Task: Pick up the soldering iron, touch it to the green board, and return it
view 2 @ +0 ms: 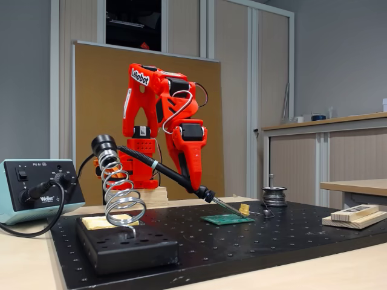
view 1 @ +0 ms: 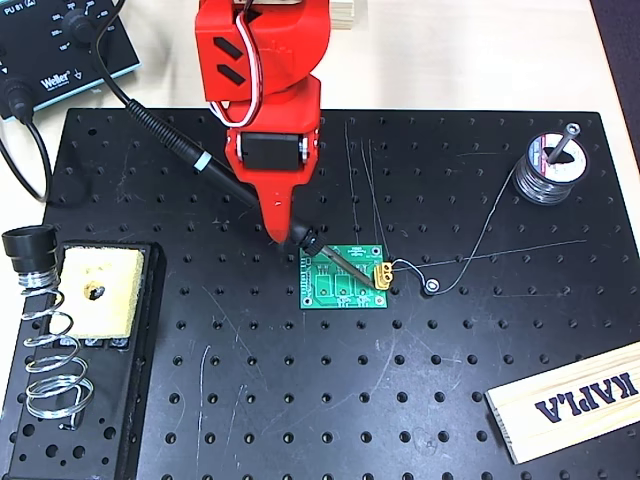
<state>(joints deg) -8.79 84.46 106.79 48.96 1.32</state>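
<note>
- Overhead view: red two-finger gripper (view 1: 288,232) clenched around the slim black pen-shaped soldering iron (view 1: 215,172).
- Its thin metal tip rests on the small square green circuit board (view 1: 343,282), near the yellow connector (view 1: 382,273).

One soldering iron (view 1: 215,172), one green board (view 1: 343,279) (one solder spool (view 1: 548,170)).

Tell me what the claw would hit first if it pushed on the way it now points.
The claw, shut on the soldering iron, points down toward the green board. The iron's tip already sits at the board, so the board probably comes first, though depth is uncertain.
</note>
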